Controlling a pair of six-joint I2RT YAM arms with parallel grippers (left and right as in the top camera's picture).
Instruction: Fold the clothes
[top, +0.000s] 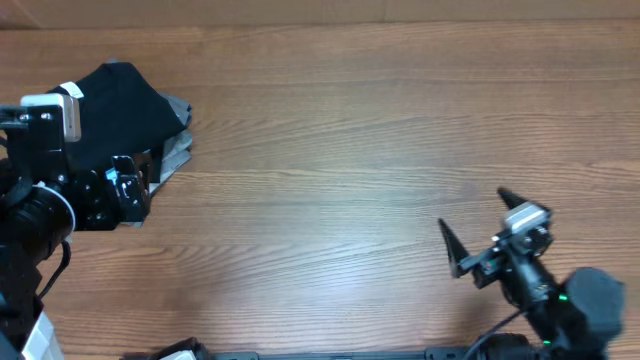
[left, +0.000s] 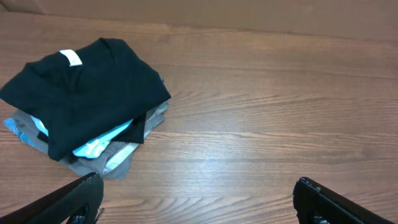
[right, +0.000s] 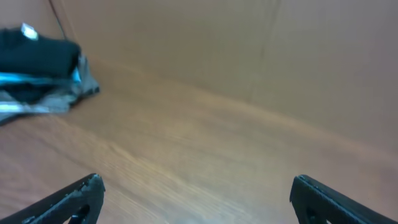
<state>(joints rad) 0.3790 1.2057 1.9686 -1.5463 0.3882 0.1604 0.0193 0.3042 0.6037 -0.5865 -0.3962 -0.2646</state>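
Black T-shirt (left: 87, 93) lay folded on top of a small pile at the far-left part of the wooden table (left: 267, 118), its white neck label (left: 70, 58) facing up. Beneath it, a light-blue tee (left: 99, 146) showed at the pile's near edge, and grey garments (left: 109, 165) sat at the bottom.

Left gripper (left: 198, 183) hung on the near side of the pile with its fingers spread wide, nothing between them, and no contact with the fabric in the wrist view.

Right gripper (top: 478, 220) was well apart from the pile, over the near-right part of the table. Its fingers were likewise spread wide and held nothing.
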